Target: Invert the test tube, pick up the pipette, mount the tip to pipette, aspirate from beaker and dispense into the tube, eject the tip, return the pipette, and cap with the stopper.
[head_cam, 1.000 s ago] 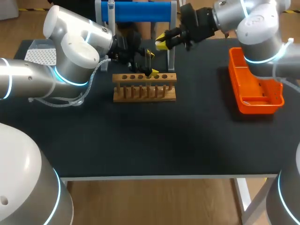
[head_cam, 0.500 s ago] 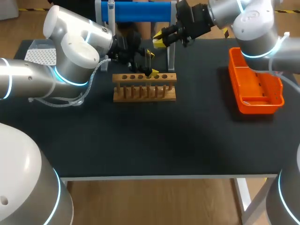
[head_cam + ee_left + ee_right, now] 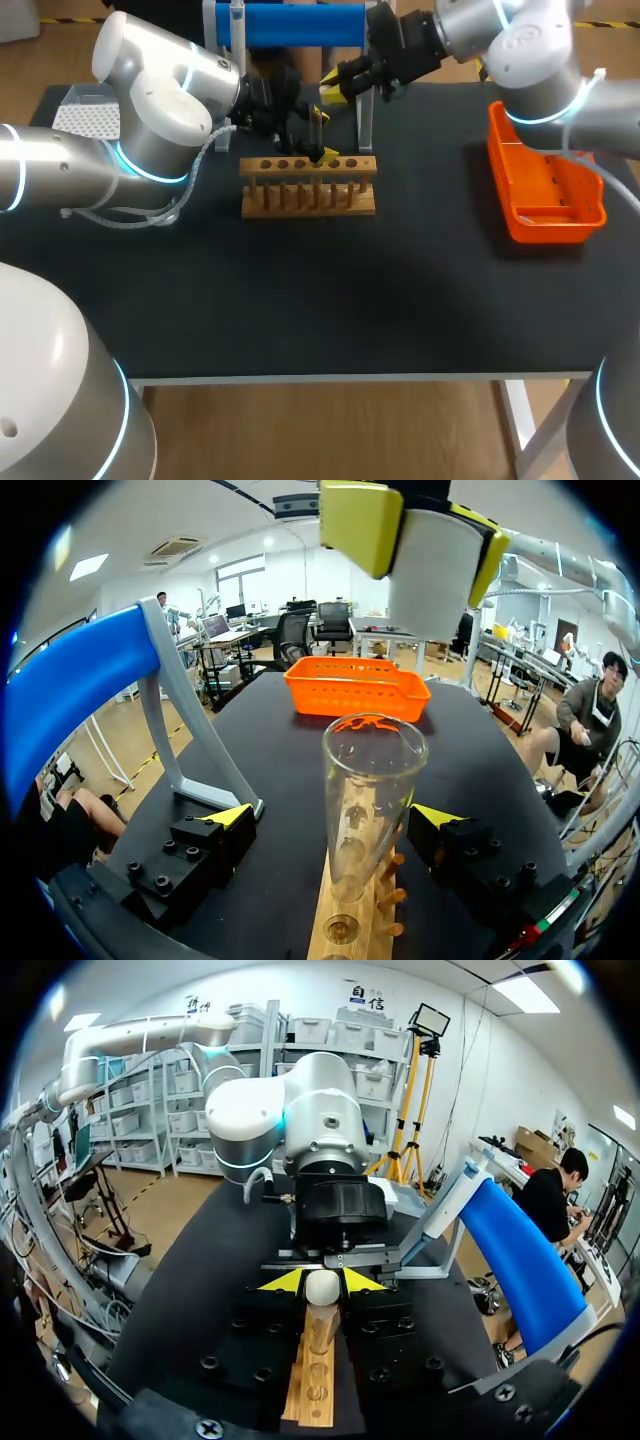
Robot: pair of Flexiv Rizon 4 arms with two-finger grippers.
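A clear glass test tube (image 3: 365,800) stands upright, mouth up, in the wooden rack (image 3: 308,185). My left gripper (image 3: 335,820) is open, one yellow-tipped finger on each side of the tube, neither touching it. In the head view the left gripper (image 3: 312,135) hangs just over the rack's back row. My right gripper (image 3: 336,88) is shut on a white stopper (image 3: 322,1287) and hovers above and behind the rack (image 3: 312,1385). From the left wrist the stopper (image 3: 435,575) shows above the tube's mouth, a little to one side.
An orange basket (image 3: 545,185) sits at the table's right side. A blue-topped pipette stand (image 3: 290,25) stands behind the rack, and a white tip box (image 3: 85,110) lies at the back left behind my left arm.
My right gripper has carried the stopper leftward and a little farther back, closer to the spot above the tube. The left arm and the tube have stayed still.
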